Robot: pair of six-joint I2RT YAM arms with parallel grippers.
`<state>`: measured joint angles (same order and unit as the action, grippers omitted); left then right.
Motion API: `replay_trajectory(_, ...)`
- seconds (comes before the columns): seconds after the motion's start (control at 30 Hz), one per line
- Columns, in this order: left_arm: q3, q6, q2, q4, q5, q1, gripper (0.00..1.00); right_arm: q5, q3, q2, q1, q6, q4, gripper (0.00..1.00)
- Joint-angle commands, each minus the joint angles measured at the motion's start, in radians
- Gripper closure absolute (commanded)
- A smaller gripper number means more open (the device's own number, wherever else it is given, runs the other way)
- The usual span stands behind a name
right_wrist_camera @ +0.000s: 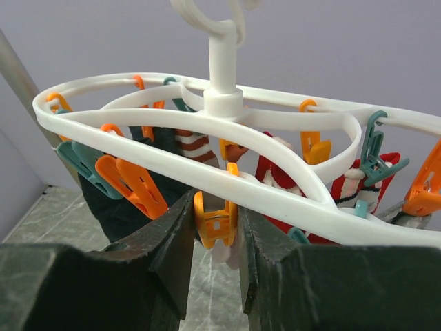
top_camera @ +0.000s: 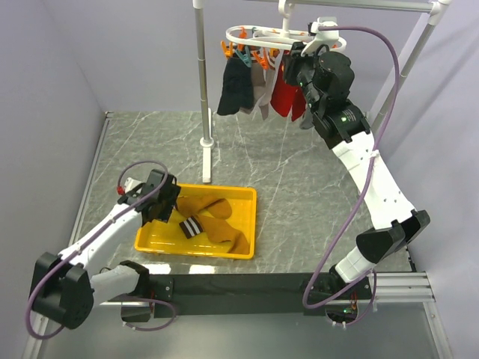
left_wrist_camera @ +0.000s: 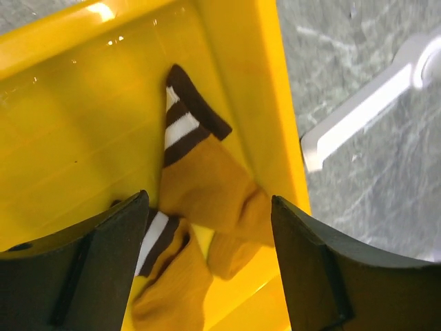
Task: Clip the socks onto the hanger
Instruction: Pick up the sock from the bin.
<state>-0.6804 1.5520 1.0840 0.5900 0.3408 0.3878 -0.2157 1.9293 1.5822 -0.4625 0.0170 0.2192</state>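
**Q:** While the left gripper point(top_camera: 166, 208) hangs over the yellow tray point(top_camera: 224, 193) near the table's point(top_camera: 299, 172) near left corner, where are the socks point(top_camera: 213, 224)?

**A:** Lying crumpled in that tray, beneath its spread, empty fingers.

**Q:** And the right gripper point(right_wrist_camera: 215, 207)?

**A:** Raised above the far edge at the white hanger point(right_wrist_camera: 172, 117), fingers clamped on an orange clip point(right_wrist_camera: 215, 222). From it hang other socks point(top_camera: 236, 86), dark, grey and red.

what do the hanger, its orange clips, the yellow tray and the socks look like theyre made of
Hanger: white plastic, smooth and slightly glossy, judging by its moulded rings and soft sheen.
Orange clip: similar smooth plastic.
Yellow tray: likely hard plastic, glossy; it shows bright light reflections.
Socks: knitted fabric, matte, folding limply with striped cuffs; the fibre cannot be told.
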Motion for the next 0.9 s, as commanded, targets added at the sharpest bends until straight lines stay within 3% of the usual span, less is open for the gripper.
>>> replay_trajectory(0.0,-0.083,0.105,0.065,0.059,0.070,0.003,0.24,0.019,0.002,-0.056,-0.004,-0.008,-0.032,0.99)
replay_trajectory(0.37,-0.117,0.217,0.204,0.122,0.076,0.002,0.27,0.016,0.003,-0.048,-0.004,-0.034,-0.038,0.98)
replay_trajectory(0.87,-0.123,0.238,0.298,0.047,0.098,-0.001,0.31,0.024,0.010,-0.037,-0.005,-0.037,-0.041,0.98)
